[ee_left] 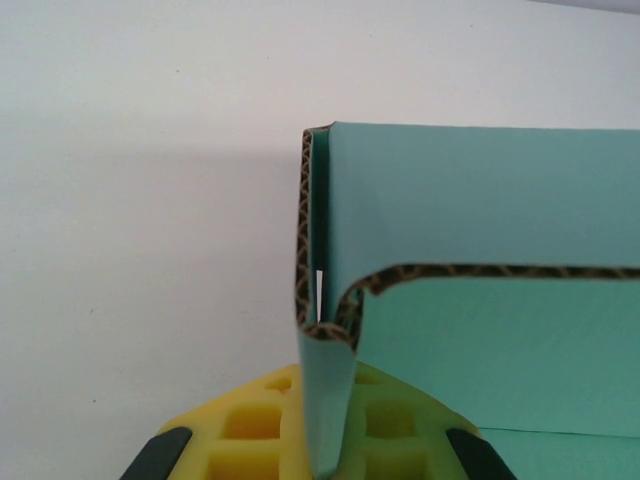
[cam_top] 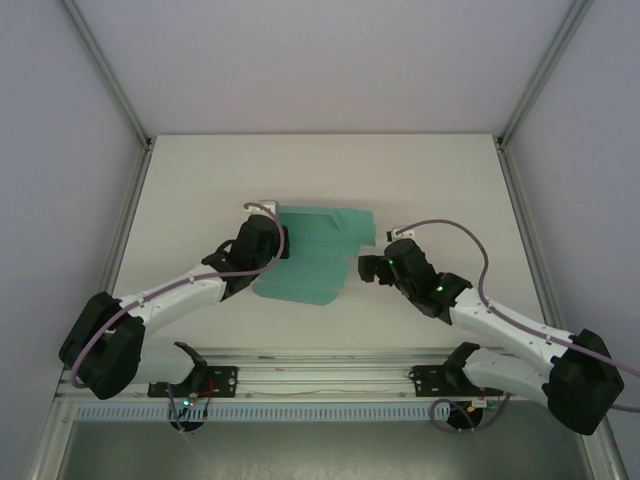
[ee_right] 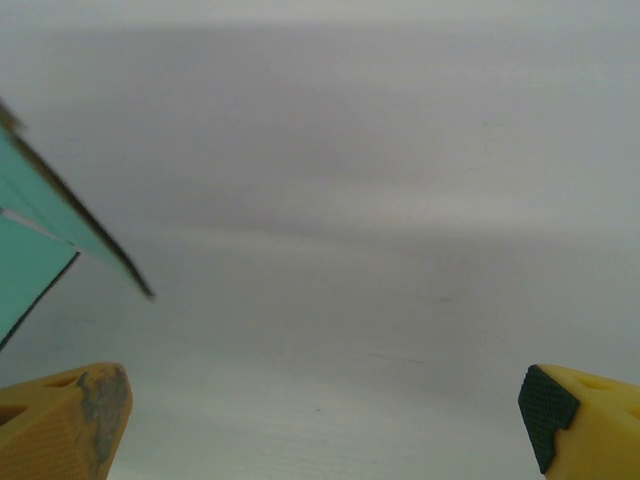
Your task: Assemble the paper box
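Green box, partly folded, one wall raised, lies mid-way across the table. Left gripper at the box's 9 o'clock edge; its fingers sit close on either side of an upright corrugated flap, apparently pinching it. Right gripper at 3 o'clock, just beside the box, spread wide, holding nothing.

I see a plain white tabletop, pale grey enclosure walls, aluminium corner posts, and a slotted aluminium mounting rail along the near edge.
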You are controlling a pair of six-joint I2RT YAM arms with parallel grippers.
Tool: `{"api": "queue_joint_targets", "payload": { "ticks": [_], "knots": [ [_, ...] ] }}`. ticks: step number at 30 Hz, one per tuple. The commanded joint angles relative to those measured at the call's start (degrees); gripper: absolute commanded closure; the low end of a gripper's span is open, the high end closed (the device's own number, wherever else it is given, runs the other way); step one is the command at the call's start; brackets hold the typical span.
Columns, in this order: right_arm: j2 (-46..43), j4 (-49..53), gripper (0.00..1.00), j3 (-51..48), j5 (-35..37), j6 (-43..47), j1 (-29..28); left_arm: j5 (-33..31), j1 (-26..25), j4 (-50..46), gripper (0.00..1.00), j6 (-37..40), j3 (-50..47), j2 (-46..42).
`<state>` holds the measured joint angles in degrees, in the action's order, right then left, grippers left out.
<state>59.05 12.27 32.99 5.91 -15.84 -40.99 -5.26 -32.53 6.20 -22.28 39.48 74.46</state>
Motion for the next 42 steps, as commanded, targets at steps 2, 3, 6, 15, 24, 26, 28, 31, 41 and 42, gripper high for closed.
{"api": "queue_joint_targets", "payload": {
  "ticks": [2, 3, 6, 15, 24, 26, 28, 31, 41, 42],
  "knots": [
    [0.79, 0.32, 0.00, 0.61, 3.44, 0.89, 0.21, -1.44, 0.53, -1.47, 1.00, -0.29, -0.11, -1.33],
    [0.90, -0.91, 0.00, 0.43, 3.50, 0.73, 0.21, -0.83, 0.54, -1.08, 1.00, 0.02, -0.27, -1.31],
    [0.73, -5.53, 0.00, 0.05, 2.64, 0.58, 0.21, 2.17, 0.54, 0.49, 1.00, 1.21, -0.96, -0.90],
    [3.26, -17.36, 0.00, 0.23, -6.62, 2.47, 0.19, 5.85, 0.48, 0.67, 1.00, 2.11, 0.24, 2.74],
    [8.70, -20.64, 0.00, 3.16, -2.57, 0.27, 0.16, 8.33, 0.32, 2.53, 1.00, 2.24, 0.42, 4.94],
    [9.57, -22.00, 0.00, 3.43, -1.94, -0.80, 0.21, 8.60, 0.20, 2.58, 1.00, 2.15, 0.74, 5.50],
    [9.77, -22.10, 0.00, 3.54, -2.96, -1.27, 0.27, 8.81, 0.03, 1.43, 1.00, 2.63, 1.12, 6.22],
    [8.75, -24.39, 0.00, 2.55, -3.18, -2.03, 0.30, 9.75, 0.01, 1.88, 1.00, 3.91, 0.51, 6.42],
    [11.69, -23.61, 0.00, 3.97, -6.35, 0.98, 0.40, 15.76, -0.19, 6.54, 1.00, 3.43, -0.43, 5.45],
    [11.98, -23.43, 0.00, 4.17, -6.50, 1.20, 0.40, 15.72, -0.23, 6.22, 1.00, 2.98, -0.31, 5.27]
  ]
}}
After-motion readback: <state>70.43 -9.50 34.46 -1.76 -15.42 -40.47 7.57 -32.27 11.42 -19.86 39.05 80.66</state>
